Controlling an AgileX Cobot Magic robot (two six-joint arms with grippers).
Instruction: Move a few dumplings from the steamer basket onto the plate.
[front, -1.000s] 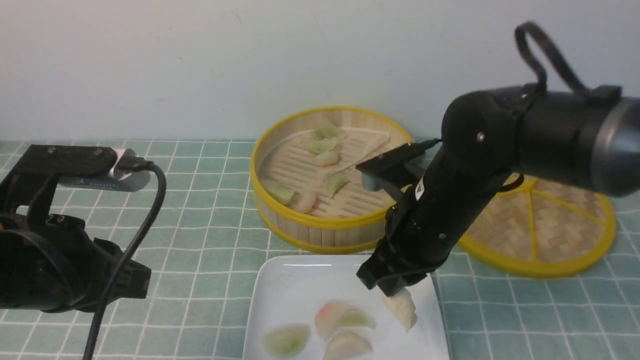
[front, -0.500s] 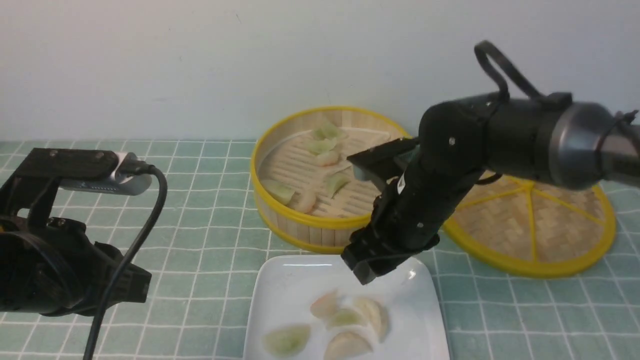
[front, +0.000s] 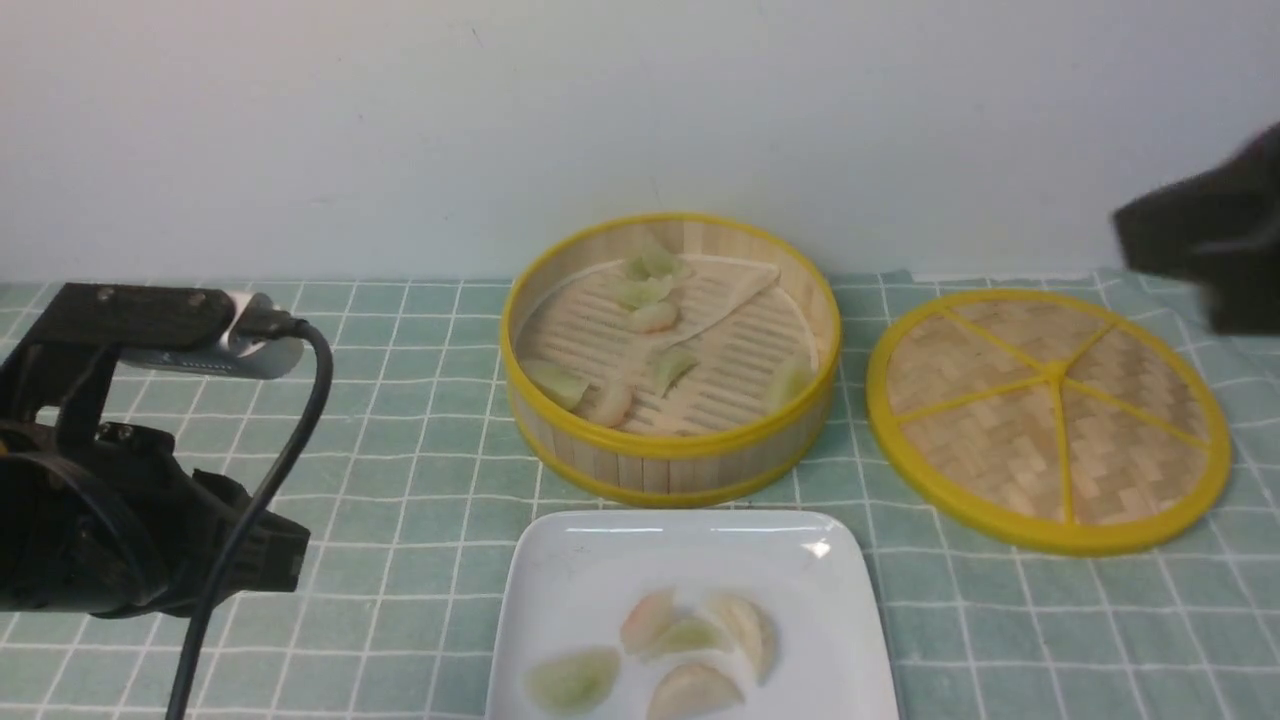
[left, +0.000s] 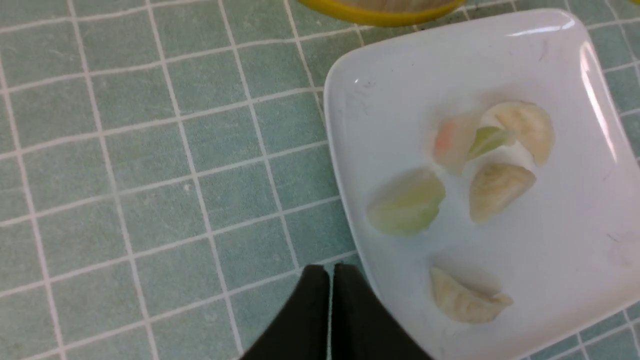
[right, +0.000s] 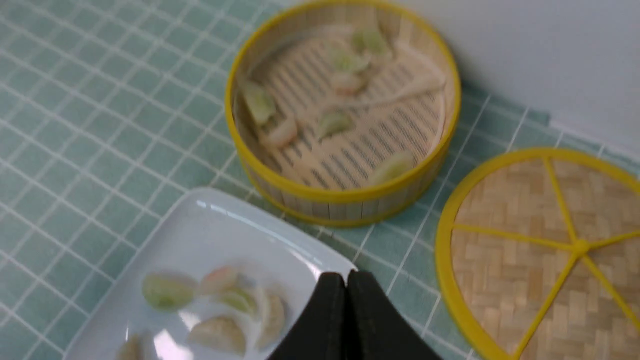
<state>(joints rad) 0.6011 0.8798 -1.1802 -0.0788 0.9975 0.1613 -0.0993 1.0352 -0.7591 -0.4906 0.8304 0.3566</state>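
Dumplings (left: 407, 202), small half-moons in pale green and whitish pink, lie on the shiny white square plate (front: 600, 570). More sit in the round bamboo steamer basket (front: 670, 455) with yellow rims, just behind the plate. The left gripper (left: 330, 272) and the right gripper (right: 346, 277) are both closed tight, holding nothing.

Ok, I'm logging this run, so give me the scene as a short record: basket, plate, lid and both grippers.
basket: round bamboo, open, several dumplings inside
plate: white, square, nearer the robot than the basket, more dumplings on it
lid: flat on the cloth, right of the basket
left gripper: shut, empty
right gripper: shut, empty
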